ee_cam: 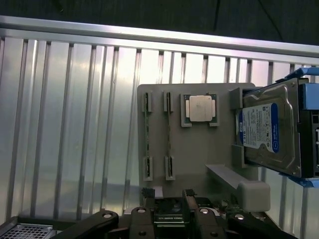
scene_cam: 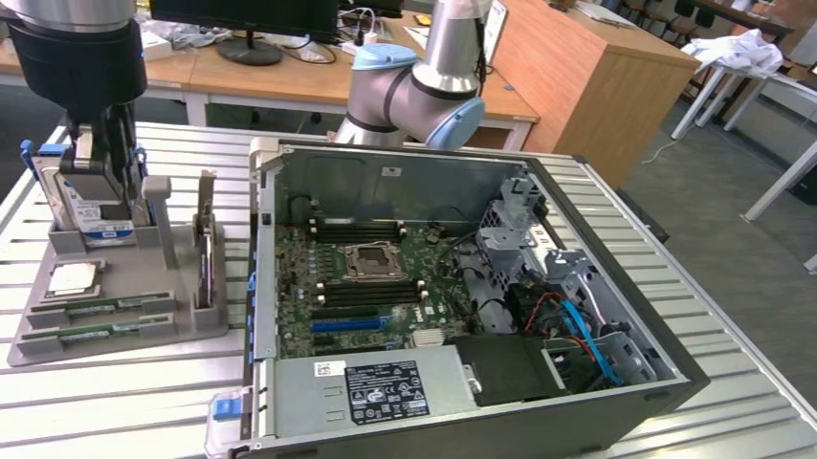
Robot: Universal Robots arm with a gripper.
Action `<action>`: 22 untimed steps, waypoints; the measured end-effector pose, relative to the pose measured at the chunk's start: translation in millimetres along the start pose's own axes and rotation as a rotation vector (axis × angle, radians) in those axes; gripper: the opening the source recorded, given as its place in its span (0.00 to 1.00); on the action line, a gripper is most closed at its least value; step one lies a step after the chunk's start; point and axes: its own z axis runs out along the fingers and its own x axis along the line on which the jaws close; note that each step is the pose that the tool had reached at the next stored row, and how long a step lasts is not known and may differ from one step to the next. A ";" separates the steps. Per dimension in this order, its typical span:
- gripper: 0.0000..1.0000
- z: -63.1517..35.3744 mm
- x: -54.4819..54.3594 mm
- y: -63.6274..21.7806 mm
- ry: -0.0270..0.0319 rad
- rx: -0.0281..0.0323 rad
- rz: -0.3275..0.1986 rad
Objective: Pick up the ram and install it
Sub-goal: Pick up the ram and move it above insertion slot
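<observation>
While the tool (ee_cam: 168, 200) hangs released and empty over the grey holder tray (ee_cam: 199, 164) on the slatted metal counter (scene_cam: 128, 402), the long green ram sticks (ee_cam: 168, 142) lie unpicked. The open black computer case (scene_cam: 613, 382) is well apart, so install looks unstarted.

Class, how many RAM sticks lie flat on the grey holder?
2. The first ram stick lies by the holder's outer edge, the second ram stick beside it, nearer the CPU chip. A thin upright piece may be another.

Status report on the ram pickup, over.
Gripper open, empty, above the grey holder. Ram sticks in the holder's slots, untouched. Hard drive stands upright at the holder's other end, clear of them.
</observation>
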 end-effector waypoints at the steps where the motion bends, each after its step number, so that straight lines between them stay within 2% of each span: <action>1: 0.36 0.4 0.0 0.1 0.0000 0.0000 0.000; 22: 0.36 11.3 0.5 2.3 0.0001 -0.0001 0.000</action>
